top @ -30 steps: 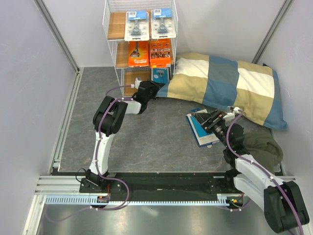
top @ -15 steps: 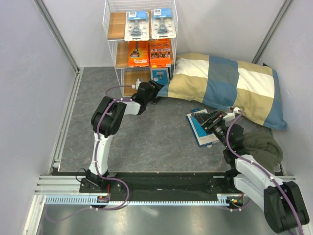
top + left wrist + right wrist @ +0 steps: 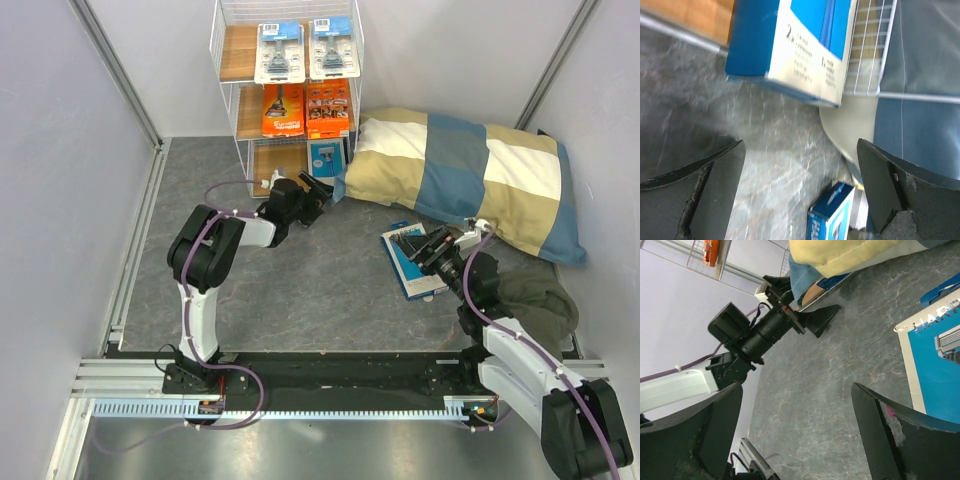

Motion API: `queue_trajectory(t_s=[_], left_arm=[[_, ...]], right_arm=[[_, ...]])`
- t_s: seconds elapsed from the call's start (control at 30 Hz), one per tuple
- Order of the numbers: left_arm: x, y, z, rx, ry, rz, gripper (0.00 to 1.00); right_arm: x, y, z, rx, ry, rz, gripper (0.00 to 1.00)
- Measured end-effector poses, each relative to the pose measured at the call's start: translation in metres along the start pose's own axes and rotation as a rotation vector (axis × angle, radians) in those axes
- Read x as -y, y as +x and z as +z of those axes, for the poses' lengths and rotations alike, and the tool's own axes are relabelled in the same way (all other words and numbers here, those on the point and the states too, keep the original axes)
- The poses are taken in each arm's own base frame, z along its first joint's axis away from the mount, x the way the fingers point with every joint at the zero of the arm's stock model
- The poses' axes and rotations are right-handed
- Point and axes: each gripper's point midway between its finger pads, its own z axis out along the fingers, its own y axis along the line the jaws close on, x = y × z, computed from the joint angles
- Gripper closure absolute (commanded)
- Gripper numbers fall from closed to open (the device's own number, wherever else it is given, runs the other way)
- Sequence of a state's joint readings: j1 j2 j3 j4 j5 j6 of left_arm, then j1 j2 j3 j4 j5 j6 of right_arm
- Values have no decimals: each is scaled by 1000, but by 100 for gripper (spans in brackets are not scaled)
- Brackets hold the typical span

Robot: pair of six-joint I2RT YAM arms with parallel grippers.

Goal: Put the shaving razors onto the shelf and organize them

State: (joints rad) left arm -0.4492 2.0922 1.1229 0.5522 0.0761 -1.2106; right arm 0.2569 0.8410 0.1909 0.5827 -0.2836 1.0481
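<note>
Top external view says five of six are done: two clear blister packs (image 3: 305, 50) up top on the shelf (image 3: 238, 52), two orange packs (image 3: 306, 108) in the middle, and one blue box (image 3: 327, 155) standing in the right half of the bottom tier. The last blue box (image 3: 412, 265) lies flat on the floor, just below the pillow (image 3: 470, 170).

The left gripper (image 3: 320, 194) is spread wide, holds nothing and sits just clear of the shelved box. I'd back it straight out so a finger doesn't clip that box or the wire. The right gripper (image 3: 428, 246) hangs over the floor box, jaws apart and empty. I'd guess pinching a long edge is the safest bet, then aiming for the free left half of the bottom tier.

Compared to a second ago, the left jaws were narrower and right up at the shelf; now they're fully apart and pulled back, elbow swung left. The right arm has barely budged.
</note>
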Motion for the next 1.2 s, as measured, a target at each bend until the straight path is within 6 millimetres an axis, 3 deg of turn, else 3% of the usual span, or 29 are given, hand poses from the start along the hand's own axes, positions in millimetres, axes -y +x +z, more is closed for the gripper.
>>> queue_trajectory(t_s=[0.17, 0.37, 0.53, 0.67, 0.87, 1.03, 1.2], left_arm=[[7, 4, -24, -14, 32, 9, 0], [46, -1, -59, -16, 139, 46, 0], [68, 6, -81, -50, 206, 88, 0], [61, 27, -89, -108, 198, 123, 0], [39, 75, -101, -226, 135, 197, 0], [39, 111, -116, -308, 127, 282, 0], [38, 139, -129, -375, 119, 349, 0]], right_arm=[[0, -5, 2, -13, 41, -68, 2], [-4, -21, 0, 15, 94, -180, 2], [5, -31, -1, 27, 170, -254, 2], [22, -37, 0, 31, 269, -289, 2], [60, -37, 4, -19, 431, -302, 2], [95, -32, 3, -74, 550, -294, 2], [121, -45, -2, -59, 651, -283, 2]])
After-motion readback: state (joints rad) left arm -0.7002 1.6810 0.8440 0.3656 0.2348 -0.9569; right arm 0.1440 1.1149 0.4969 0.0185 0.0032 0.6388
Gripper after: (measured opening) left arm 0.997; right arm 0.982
